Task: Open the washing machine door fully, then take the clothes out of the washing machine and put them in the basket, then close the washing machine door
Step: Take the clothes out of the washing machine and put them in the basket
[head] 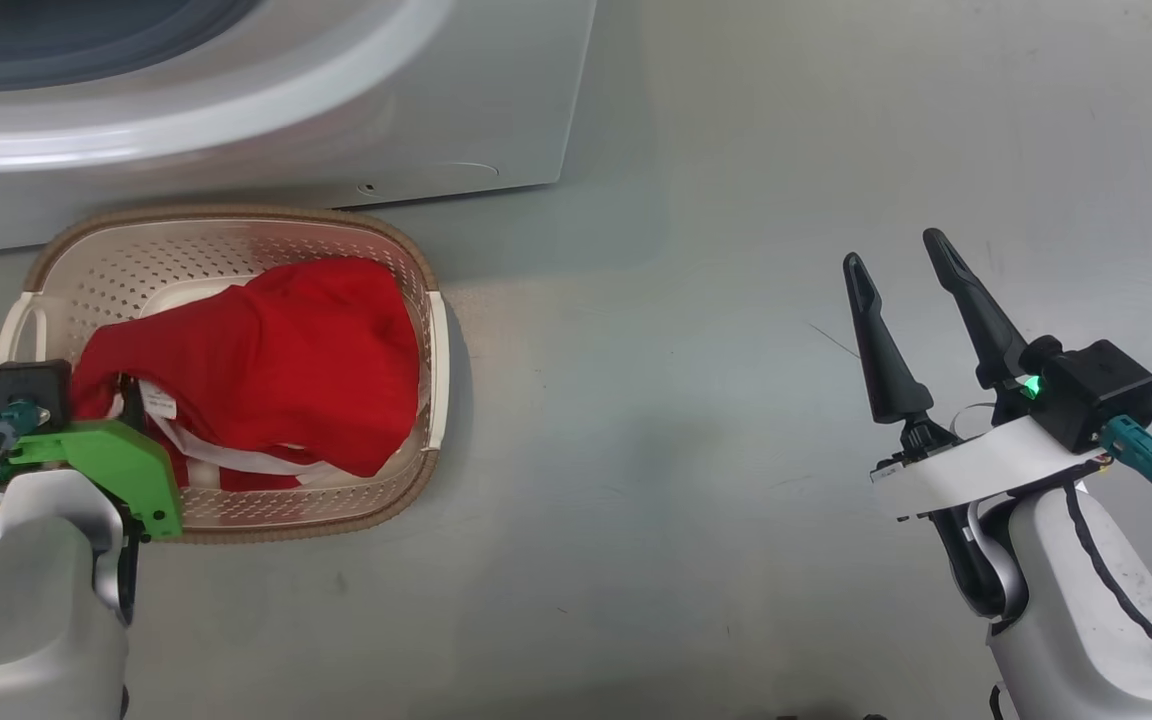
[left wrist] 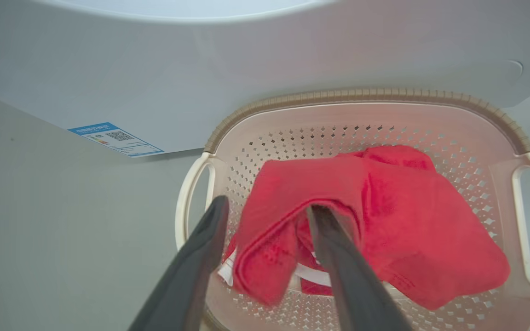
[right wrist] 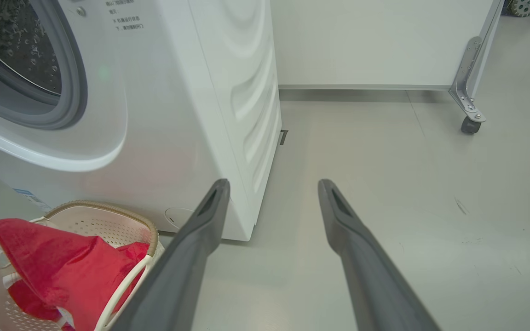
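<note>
Left gripper [left wrist: 267, 214], jaws parted, is hovering nearest the clothes [left wrist: 407, 220], lying at its three o'clock inside the basket [left wrist: 366, 94].

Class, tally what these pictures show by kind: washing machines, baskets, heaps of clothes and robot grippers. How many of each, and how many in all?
Washing machine: 1
Basket: 1
Heap of red clothes: 1
Grippers: 2 (left gripper, right gripper)
Total: 5
</note>
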You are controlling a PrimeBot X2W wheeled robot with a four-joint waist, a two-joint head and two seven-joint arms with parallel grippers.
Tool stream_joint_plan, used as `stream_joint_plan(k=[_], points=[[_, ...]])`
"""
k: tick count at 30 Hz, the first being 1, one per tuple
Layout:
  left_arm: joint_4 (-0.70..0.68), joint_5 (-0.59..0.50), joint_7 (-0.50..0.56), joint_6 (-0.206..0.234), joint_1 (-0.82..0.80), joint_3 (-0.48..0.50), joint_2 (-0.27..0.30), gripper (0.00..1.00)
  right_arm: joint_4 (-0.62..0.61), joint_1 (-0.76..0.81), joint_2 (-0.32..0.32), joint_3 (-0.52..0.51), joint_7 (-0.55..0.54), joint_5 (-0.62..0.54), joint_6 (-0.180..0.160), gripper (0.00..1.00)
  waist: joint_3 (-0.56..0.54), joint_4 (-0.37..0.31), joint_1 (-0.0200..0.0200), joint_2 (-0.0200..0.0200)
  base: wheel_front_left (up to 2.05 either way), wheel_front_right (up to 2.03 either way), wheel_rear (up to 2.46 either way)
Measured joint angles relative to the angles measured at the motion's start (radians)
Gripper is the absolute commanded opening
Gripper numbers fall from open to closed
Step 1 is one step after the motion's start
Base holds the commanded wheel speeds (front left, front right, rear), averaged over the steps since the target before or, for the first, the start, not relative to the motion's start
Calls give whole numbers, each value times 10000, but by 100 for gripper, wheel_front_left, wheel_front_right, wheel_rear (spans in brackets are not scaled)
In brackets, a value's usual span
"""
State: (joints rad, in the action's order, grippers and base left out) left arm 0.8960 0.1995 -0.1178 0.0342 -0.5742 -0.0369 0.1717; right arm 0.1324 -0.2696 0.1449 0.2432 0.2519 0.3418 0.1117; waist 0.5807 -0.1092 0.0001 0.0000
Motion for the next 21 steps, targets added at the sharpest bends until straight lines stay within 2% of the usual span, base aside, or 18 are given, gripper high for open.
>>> stream_joint_plan(k=[11, 21], points=[[533, -75, -767, -59, -145, -173, 8, 100, 190, -5, -119, 92, 0, 0, 2, 100, -366, 135, 0, 0, 0, 0, 0], [372, -186, -1296, -428, -160, -550, -336, 100, 552, -4, -184, 146, 0, 31, 2, 100, -1145, 312, 0, 0, 0, 0, 0]])
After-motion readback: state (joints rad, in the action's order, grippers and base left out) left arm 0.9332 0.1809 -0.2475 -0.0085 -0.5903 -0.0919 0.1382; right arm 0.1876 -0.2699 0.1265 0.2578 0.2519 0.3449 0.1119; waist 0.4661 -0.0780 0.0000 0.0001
